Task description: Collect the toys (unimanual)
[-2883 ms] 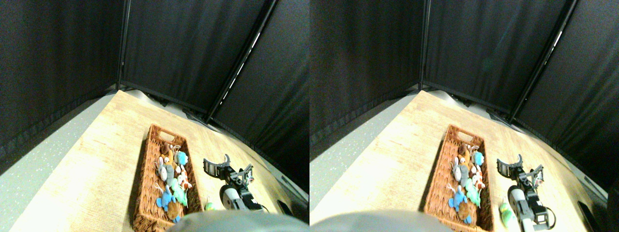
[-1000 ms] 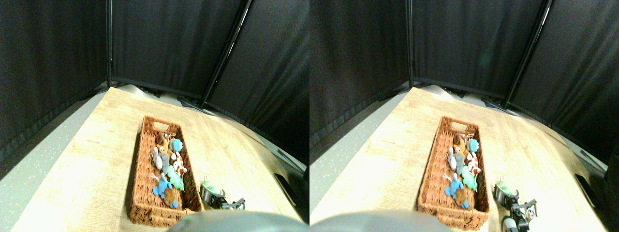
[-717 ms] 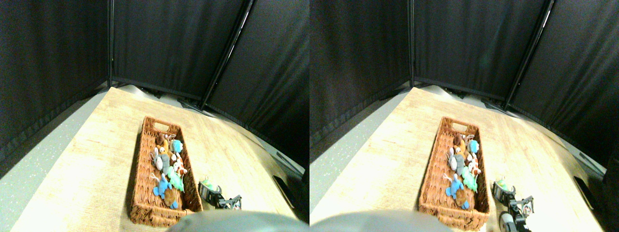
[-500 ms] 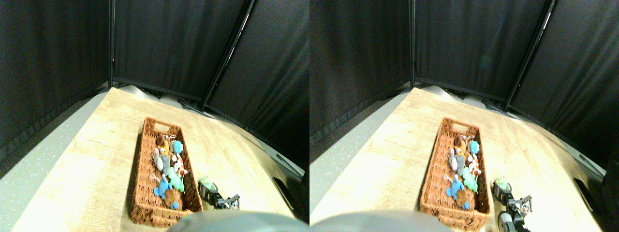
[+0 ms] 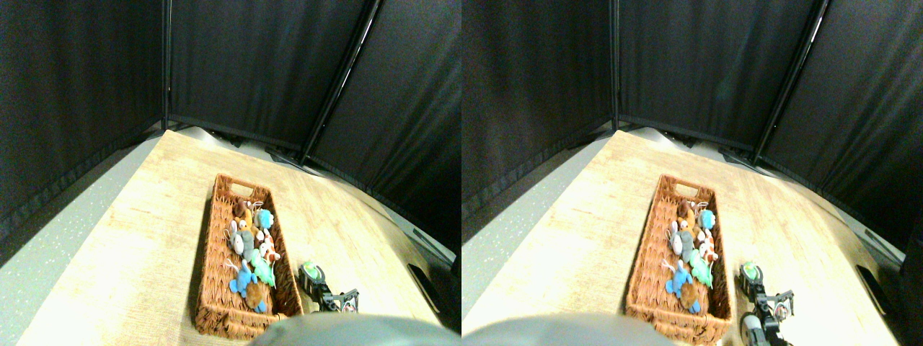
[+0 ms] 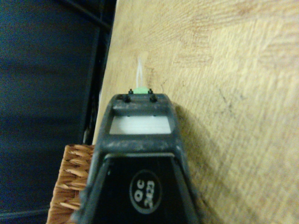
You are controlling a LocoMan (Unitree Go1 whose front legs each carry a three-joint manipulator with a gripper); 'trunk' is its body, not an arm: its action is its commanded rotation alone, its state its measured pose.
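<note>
Claw (image 5: 315,281) edged forward, green toy (image 5: 310,269) at its tip (beside basket (image 5: 216,245))

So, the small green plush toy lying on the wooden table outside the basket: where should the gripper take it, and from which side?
Probably across the soft body of the small green plush toy, not its thin white string loop, which is too fine to pinch. Come from above on the side away from the long brown wicker basket; the right gripper is already at the toy.
</note>
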